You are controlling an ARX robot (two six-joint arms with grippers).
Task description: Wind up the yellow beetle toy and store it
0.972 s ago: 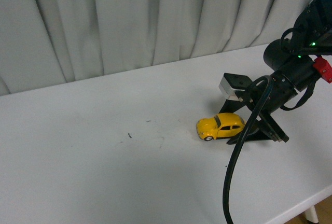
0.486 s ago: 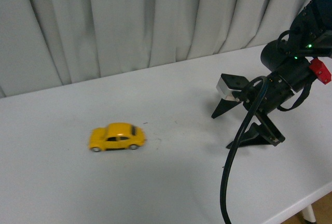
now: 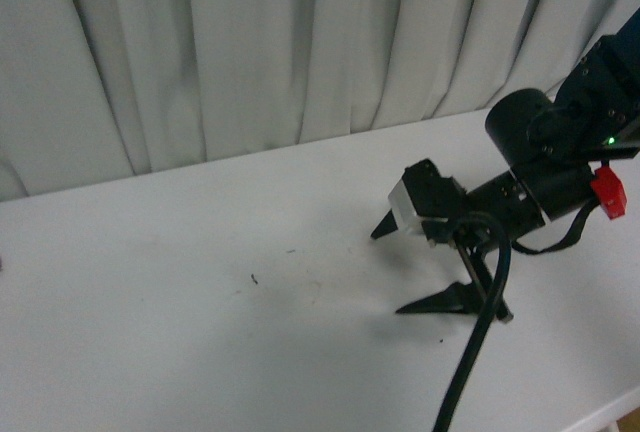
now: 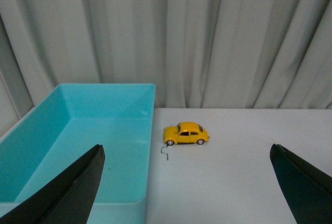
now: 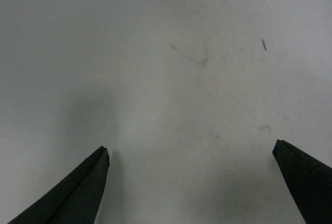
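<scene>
Right gripper hangs wide open just above the white table, its two black fingers spread far apart with nothing between them. Whether the nearer fingertip touches the surface cannot be told from the front view. The right wrist view shows only bare tabletop between those fingers, marked by a few faint dark scuffs. The left gripper is likewise spread to its full width and empty, with one dark finger at each edge of its wrist view. Ahead of it, in line with the gap between the fingers but well apart from both, the yellow beetle toy stands on its wheels on the table, side on to the camera. It sits just beside the long outer wall of a light-blue open bin, near the bin's far corner, with a narrow strip of table between them. A small dark bent mark lies on the table just in front of the toy. A pale pleated curtain hangs behind the table.
</scene>
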